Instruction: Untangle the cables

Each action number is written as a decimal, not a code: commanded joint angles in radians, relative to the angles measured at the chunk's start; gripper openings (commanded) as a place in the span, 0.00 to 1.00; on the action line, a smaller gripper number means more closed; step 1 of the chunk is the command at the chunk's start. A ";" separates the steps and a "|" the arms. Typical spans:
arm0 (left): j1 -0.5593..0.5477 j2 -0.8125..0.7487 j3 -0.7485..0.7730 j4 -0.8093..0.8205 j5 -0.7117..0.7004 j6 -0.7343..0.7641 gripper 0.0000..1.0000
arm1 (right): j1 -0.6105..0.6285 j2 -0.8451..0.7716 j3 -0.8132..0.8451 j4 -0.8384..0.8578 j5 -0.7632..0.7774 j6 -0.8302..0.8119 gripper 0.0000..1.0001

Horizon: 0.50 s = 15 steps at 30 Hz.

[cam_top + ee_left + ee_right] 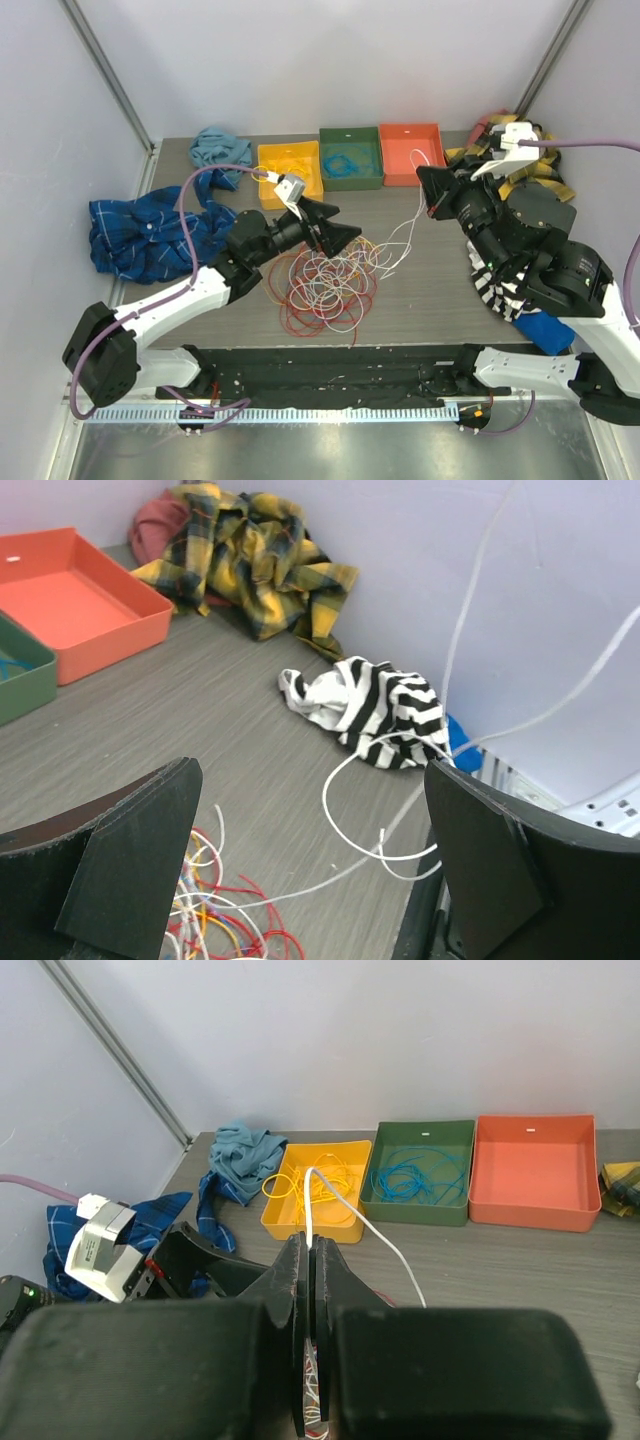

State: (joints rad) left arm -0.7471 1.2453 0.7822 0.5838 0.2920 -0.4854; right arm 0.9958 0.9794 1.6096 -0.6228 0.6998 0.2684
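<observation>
- The cables (325,285), light and limp, are lying tangled on the table (430,300) in front of the green bin (350,158).
- The right hand (432,192) is pinching one white cable (408,225); single loose strands are looking easiest to take.
- The left hand (335,228) is hovering wide open.

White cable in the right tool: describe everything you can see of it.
The white cable is a thin, smooth, plastic-looking wire. The right tool is shut on it, pinching it between the fingertips. From there it rises, arcs over and drops toward the table. Seen from above, it slopes down through the air into the cable tangle. Its ends cannot be traced.
</observation>
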 commanded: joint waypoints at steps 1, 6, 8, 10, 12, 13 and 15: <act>-0.040 -0.012 0.068 0.085 0.035 -0.027 1.00 | 0.004 -0.005 -0.017 0.024 -0.011 0.018 0.01; -0.060 -0.001 0.092 0.054 0.076 -0.088 1.00 | 0.003 -0.001 -0.062 0.044 -0.014 0.029 0.01; -0.081 -0.020 0.066 0.019 0.079 -0.079 1.00 | 0.003 0.001 -0.082 0.055 -0.006 0.032 0.01; -0.119 -0.050 0.052 -0.053 0.023 -0.044 1.00 | 0.004 0.002 -0.091 0.063 0.001 0.032 0.01; -0.150 -0.073 0.019 -0.128 -0.065 0.013 1.00 | 0.003 0.001 -0.097 0.078 0.013 0.035 0.01; -0.175 -0.081 0.006 -0.139 -0.094 0.011 1.00 | 0.003 -0.002 -0.100 0.086 0.044 0.037 0.01; -0.189 -0.089 -0.027 -0.147 -0.177 -0.072 1.00 | 0.003 -0.011 -0.111 0.121 0.073 0.038 0.01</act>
State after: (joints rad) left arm -0.8917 1.2030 0.8043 0.4976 0.2642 -0.5179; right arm 0.9958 0.9867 1.5040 -0.6029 0.7006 0.2928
